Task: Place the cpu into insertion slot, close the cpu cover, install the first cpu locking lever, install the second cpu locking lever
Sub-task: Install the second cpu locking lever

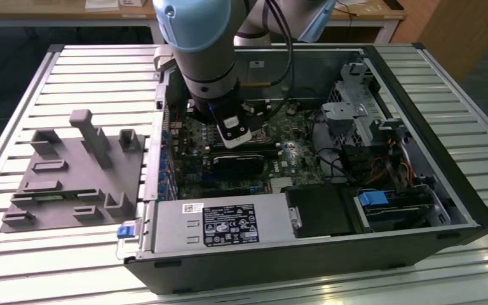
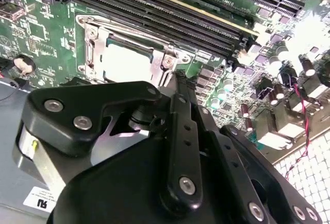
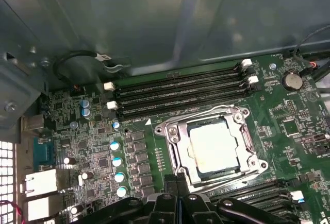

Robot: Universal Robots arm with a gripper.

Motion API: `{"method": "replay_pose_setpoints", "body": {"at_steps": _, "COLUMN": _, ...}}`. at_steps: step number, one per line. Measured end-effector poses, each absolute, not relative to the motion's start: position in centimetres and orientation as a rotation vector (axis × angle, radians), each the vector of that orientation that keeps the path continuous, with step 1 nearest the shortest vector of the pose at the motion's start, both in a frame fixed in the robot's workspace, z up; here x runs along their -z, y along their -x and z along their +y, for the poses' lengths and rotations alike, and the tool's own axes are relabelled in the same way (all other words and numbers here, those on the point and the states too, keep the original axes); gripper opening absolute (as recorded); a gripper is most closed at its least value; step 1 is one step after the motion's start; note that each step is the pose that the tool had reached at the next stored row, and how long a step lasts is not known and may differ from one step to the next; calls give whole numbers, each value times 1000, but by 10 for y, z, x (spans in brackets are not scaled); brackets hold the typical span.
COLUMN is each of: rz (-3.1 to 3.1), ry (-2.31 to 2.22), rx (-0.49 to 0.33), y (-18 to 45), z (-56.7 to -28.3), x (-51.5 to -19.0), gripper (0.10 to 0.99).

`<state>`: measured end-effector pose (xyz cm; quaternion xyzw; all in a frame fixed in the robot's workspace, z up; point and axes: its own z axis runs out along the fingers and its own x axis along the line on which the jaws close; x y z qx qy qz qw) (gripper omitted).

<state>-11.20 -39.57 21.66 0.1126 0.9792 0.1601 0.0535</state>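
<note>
Within the insertion slot (image 3: 165, 130) on the green motherboard (image 3: 98, 131), seated flat: the cpu (image 3: 214, 147), dull silver top showing through the window of the cpu cover (image 3: 181, 149), lowered around it. Seen in both wrist views; in the second wrist view the cpu (image 2: 124, 64) partly blocked by the cover's frame (image 2: 165, 62) and the black gripper body. Just beside the socket's edge, the gripper (image 3: 177, 178), fingertips pressed together with nothing visible between them; same narrow joined tip (image 2: 179, 77) in the second wrist view. Whether touching the frame or a lever, impossible to tell. Thin wire levers along the socket sides, latched or not unclear. Beyond the socket, long black memory slots (image 3: 180, 87).

In the exterior view, socket hidden under the arm (image 1: 206, 57). Open computer case (image 1: 447, 190) lying on the slatted table (image 1: 23, 82), holding the board, a labelled metal box (image 1: 218, 222) and cables. On the table at the exterior view's left, a grey fixture (image 1: 66, 171).
</note>
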Motion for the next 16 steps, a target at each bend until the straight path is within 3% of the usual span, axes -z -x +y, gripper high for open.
{"method": "replay_pose_setpoints", "body": {"at_steps": 16, "rz": 3013, "ry": -349, "rx": -428, "y": 103, "z": -395, "x": -217, "gripper": 102}}
